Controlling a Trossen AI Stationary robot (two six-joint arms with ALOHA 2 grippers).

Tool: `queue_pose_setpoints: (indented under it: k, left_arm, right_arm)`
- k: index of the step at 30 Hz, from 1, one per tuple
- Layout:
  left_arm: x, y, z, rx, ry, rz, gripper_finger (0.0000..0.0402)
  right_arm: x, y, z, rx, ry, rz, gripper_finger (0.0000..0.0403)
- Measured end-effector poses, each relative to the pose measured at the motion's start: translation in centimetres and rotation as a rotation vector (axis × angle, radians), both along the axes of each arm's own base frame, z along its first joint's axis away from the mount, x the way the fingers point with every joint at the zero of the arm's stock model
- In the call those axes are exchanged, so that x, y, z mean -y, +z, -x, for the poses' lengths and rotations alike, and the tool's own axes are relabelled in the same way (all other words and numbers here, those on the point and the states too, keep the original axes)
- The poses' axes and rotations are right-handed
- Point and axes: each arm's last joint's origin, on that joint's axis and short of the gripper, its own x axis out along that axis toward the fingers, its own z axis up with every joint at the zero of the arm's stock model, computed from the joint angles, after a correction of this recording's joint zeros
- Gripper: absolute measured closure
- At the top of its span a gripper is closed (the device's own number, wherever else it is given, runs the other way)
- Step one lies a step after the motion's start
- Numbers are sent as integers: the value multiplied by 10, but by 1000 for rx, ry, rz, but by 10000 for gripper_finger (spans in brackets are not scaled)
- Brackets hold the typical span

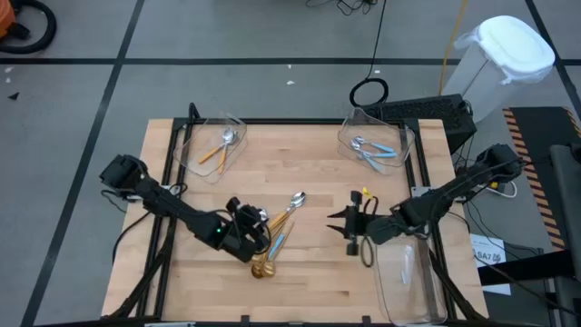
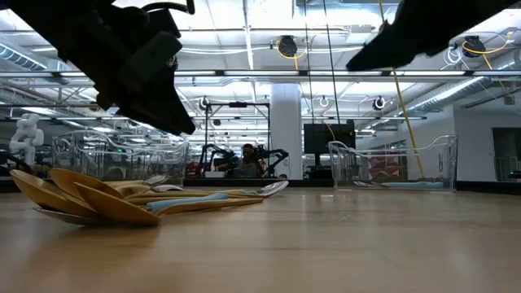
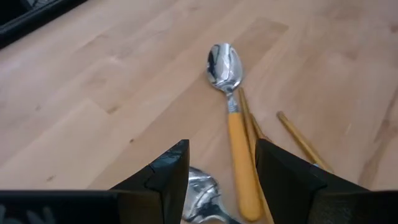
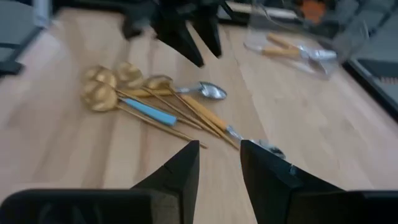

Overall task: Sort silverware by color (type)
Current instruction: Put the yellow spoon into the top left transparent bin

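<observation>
Orange is the handle to go for: the orange spoon lies just ahead of your left gripper, whose fingers stand apart and hold nothing. From that wrist, the handle passes close by one finger and its silver bowl points away toward 12 o'clock; a second silver bowl shows low between the fingers. Shift sideways until the orange handle alone sits between the pads, then come down and close on mid-handle, not on the bowl. Thin gold handles lie touching or just beside it, so keep the fingers narrow enough to miss them.

On the table from above, the pile sits a little to 7 o'clock of centre, with the left gripper at its 9 o'clock edge. The gold bowls cluster at the pile's 6 o'clock end and a blue handle runs through the middle. Lift straight up, I judge, or the crossed handles will drag.

The right gripper is moving near the table's centre, fingers apart and empty.

Farther off, the bin at 11 o'clock already holds orange spoons; the bin at 1 o'clock holds blue ones.
</observation>
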Motion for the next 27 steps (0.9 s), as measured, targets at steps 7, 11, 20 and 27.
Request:
queue_pose_setpoints:
  k: [7, 11, 20, 27]
  left_arm:
    - [4, 8, -7, 1, -62, -29, 220]
    - [7, 16, -12, 24, -70, -23, 220]
    - [15, 19, -10, 48, -75, -15, 220]
    - [16, 20, -10, 72, -50, -9, 220]
  right_arm:
    - [14, -9, -41, -40, 12, -92, 289]
    - [23, -9, -73, -113, 61, -37, 289]
    - [59, -36, -124, -287, 177, 72, 289]
    - [88, -52, -136, -334, 298, 86, 288]
